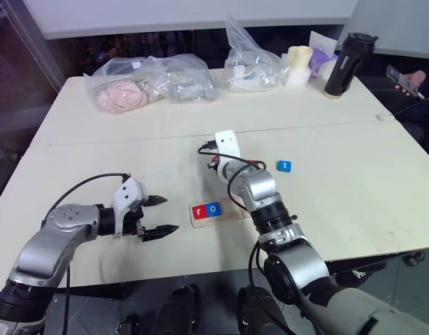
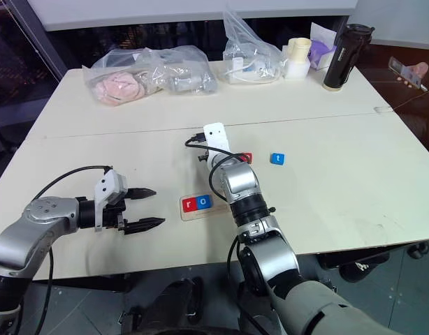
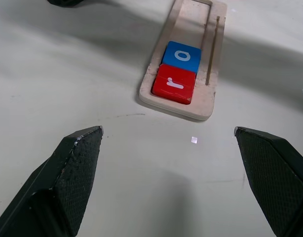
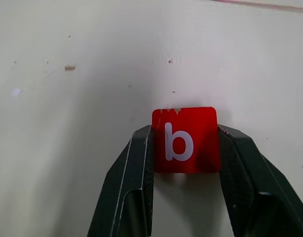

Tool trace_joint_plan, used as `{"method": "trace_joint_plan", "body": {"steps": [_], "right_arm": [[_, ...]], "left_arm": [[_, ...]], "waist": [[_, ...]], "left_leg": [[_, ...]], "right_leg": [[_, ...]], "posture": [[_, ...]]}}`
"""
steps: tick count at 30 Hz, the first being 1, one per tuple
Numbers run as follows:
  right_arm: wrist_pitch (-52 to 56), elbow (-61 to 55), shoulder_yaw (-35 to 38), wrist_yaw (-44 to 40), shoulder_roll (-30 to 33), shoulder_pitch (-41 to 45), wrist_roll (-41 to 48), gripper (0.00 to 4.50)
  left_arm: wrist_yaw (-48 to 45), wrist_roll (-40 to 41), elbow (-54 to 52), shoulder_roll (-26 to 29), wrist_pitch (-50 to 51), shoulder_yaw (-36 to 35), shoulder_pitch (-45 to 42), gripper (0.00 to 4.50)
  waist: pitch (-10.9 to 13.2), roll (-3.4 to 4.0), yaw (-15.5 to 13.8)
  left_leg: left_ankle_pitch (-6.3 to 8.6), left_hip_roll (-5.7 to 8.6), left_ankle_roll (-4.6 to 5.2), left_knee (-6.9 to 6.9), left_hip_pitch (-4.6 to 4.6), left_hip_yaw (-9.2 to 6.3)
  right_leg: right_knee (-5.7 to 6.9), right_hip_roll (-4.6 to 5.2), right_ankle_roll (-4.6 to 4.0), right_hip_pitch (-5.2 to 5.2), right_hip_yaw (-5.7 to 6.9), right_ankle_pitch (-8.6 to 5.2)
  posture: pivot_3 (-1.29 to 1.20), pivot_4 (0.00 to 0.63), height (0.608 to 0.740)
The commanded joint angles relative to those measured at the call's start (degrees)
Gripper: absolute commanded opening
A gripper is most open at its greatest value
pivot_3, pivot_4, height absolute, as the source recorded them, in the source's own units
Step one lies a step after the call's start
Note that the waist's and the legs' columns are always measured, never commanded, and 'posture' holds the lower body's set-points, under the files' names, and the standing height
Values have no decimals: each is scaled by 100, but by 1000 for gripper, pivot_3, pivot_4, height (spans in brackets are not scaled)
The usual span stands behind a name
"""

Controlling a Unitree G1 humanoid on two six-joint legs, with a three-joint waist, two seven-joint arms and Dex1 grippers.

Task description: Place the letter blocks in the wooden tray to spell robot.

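Note:
The wooden tray (image 3: 191,22) lies on the pale table in front of me, with a red r block (image 3: 173,84) at its left end and a blue o block (image 3: 181,55) next to it. My right gripper (image 4: 185,130) is shut on a red b block (image 4: 185,140), which rests on the table just beyond the tray. A blue t block (image 1: 285,166) lies loose to the right of that hand. To the left of the tray my left gripper (image 1: 170,214) hovers open over bare table, nothing between its fingers.
Clear plastic bags (image 1: 148,84) with soft items, a cream cup (image 1: 299,64) and a black bottle (image 1: 348,64) line the far side. A person's hand holds a phone (image 1: 404,82) at the far right. A seam (image 1: 131,136) crosses the table.

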State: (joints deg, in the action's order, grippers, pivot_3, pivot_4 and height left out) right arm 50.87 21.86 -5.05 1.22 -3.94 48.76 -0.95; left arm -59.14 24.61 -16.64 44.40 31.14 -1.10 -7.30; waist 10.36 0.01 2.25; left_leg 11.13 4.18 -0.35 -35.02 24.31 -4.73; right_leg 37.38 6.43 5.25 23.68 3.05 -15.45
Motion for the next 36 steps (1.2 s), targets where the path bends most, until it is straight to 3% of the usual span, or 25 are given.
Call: {"method": "trace_joint_plan", "body": {"steps": [1,5,11,21,29,35,36], "right_arm": [[1066,-1903,-43,-572,703,-264,132,1187],[2680,-3768,244,-956,1401,-817,472,1187],[4158,-5661,576,-1299,2234,-1615,833,1187],[4163,-6197,999,-1128,2389,-2817,1102,1187],[4163,-6199,1070,-1005,2427,-2978,1255,1187],[4163,-5957,1190,-1179,2818,-2751,1468,4159],[4163,-5899,1186,-1295,2959,-2682,1563,4485]], "left_arm": [[-201,210,-189,65,-61,-53,-37,4500],[-434,179,-102,136,-245,14,-85,4500],[-598,167,34,123,-300,66,-204,4500],[-670,82,226,39,-439,260,-346,4500],[-648,50,215,39,-438,270,-325,4500],[-570,135,114,-18,-329,223,-276,4500],[-551,139,104,-24,-317,223,-276,4500]], "waist": [[3,2,-54],[2,1,-126],[5,6,-157],[7,1,-158],[8,1,-162],[9,-1,-161],[9,0,-159]], "left_leg": [[0,2,0,-2,5,-1],[1,4,1,0,12,1],[1,-12,2,3,15,-3],[1,-4,2,-3,15,7],[1,-4,2,-6,15,6],[1,-3,2,-5,16,6],[1,-3,2,-6,16,6]], "right_leg": [[-1,2,0,2,1,0],[-8,6,1,8,1,-1],[-4,7,-2,17,3,-3],[-21,25,0,5,6,-2],[-23,26,0,3,8,-2],[-24,27,0,3,8,-3],[-24,27,0,2,9,-3]], "posture": [[0,150,725],[0,150,725],[0,150,725],[0,150,725],[0,150,725],[0,150,725],[0,150,725]]}}
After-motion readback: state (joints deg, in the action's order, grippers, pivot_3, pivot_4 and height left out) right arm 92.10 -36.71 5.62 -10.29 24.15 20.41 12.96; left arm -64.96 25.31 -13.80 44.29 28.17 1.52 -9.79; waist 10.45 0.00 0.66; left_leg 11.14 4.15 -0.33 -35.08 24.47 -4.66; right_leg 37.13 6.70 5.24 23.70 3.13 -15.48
